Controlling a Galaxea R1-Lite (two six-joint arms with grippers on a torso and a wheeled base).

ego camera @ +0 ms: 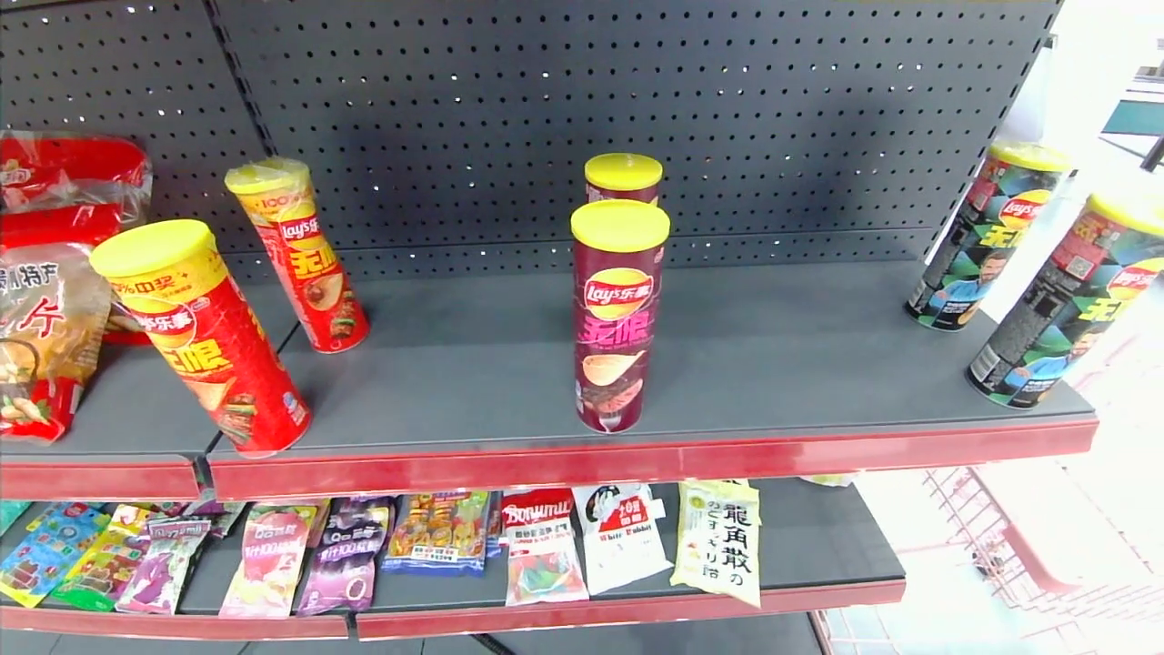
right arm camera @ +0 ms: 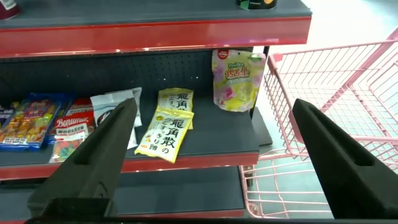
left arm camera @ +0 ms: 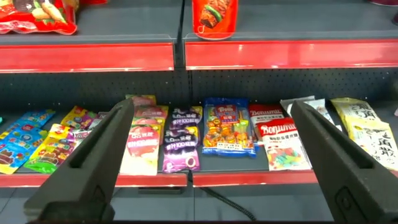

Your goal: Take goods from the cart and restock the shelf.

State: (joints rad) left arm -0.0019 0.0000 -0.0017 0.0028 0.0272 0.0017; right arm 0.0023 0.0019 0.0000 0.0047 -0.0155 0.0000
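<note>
With the left claw [left arm camera: 211, 104] and right claw [right arm camera: 214, 104] both spread open and empty before the shelf [ego camera: 727, 364], the right one is best turned toward the pink cart [right arm camera: 348, 50] beside it, where no goods can be seen.

1. Shelf [ego camera: 773, 364]: grey boards, red front edges, pegboard back.
2. Upper board: two red cans [ego camera: 205, 337] on the left, two maroon cans [ego camera: 618, 318] in the centre, one behind the other, two dark cans [ego camera: 987, 236] on the right. All standing, yellow lids.
3. Lower board: row of snack packets [ego camera: 546, 546] lying flat.
4. Cart [right arm camera: 336, 51]: pink wire, just beside the shelf's right end.
</note>
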